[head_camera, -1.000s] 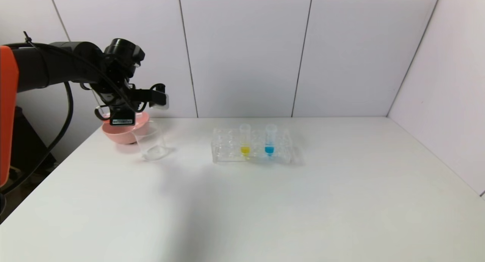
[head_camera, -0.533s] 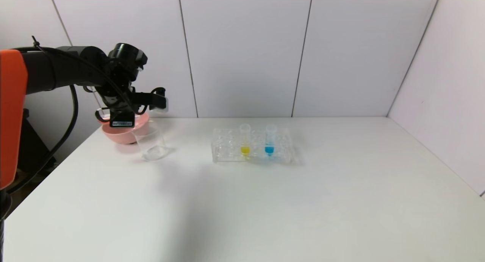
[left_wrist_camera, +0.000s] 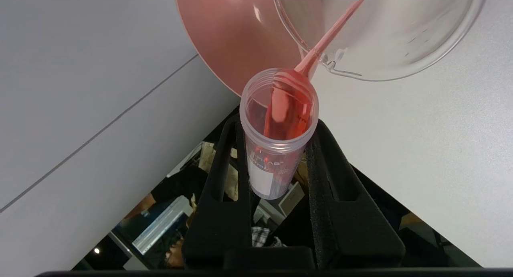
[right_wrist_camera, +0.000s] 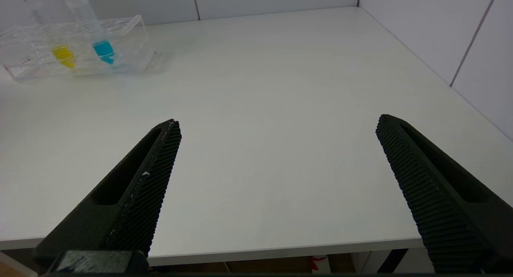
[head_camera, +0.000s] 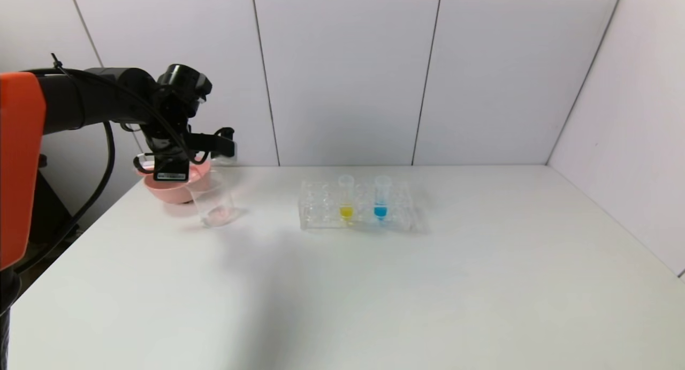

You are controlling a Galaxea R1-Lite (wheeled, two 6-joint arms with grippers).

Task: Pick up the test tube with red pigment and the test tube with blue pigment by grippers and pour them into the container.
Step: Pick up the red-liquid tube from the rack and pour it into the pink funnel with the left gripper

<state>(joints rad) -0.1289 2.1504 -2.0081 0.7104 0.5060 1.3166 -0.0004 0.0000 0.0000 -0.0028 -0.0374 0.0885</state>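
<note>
1. While tipped over the container (head_camera: 215, 203), the test tube with red pigment (left_wrist_camera: 279, 124) is pinched by the left gripper (left_wrist_camera: 276, 148); red liquid streams out.
2. The test tube with blue pigment (head_camera: 381, 197) is kept in the rack (head_camera: 316, 212).
3. The right gripper (right_wrist_camera: 276, 148) is spread wide at the table (head_camera: 374, 295) edge.

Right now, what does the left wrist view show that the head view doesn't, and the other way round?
Only the left wrist view: a thin red stream leaving the mouth of the slim clear tube of red liquid, clamped in the black left hand.

Only the head view: the clear rectangular rack holding the yellow-liquid tube and the slim clear tube of blue liquid.

Both: the clear glass beaker beside the pink bowl, on the white table.
</note>
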